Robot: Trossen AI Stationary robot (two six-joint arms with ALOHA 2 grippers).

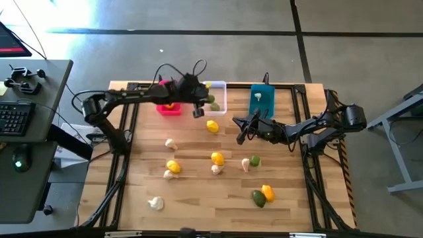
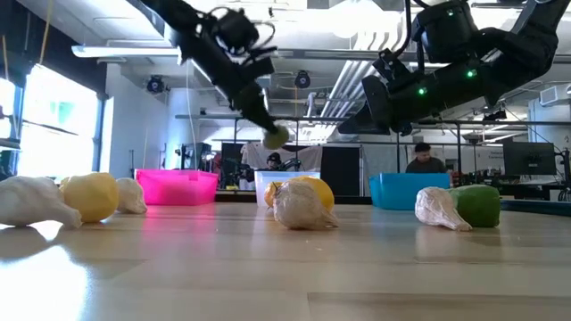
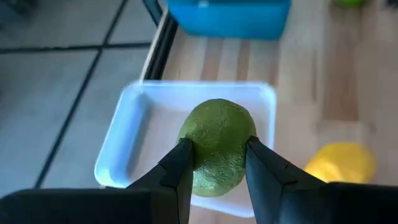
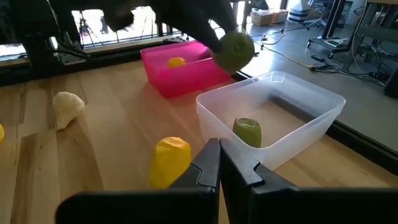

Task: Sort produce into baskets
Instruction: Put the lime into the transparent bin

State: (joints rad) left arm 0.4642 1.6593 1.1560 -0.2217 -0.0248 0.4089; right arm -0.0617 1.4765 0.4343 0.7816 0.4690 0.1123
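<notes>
Left gripper (image 3: 217,163); dimpled green lime (image 3: 217,144)

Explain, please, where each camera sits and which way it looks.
High view: above the table, looking down; both arms, left gripper, right gripper.
Low view: at tabletop height, looking across; arms come from above.
Left wrist view: over the white basket; fingers grip a lime.
Right wrist view: along the table; closed fingers.
Shared: lime and white basket in all four.

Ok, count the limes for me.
4 limes: one in the left gripper above the white bin, one inside it, two on the table; others may be hidden.
</notes>
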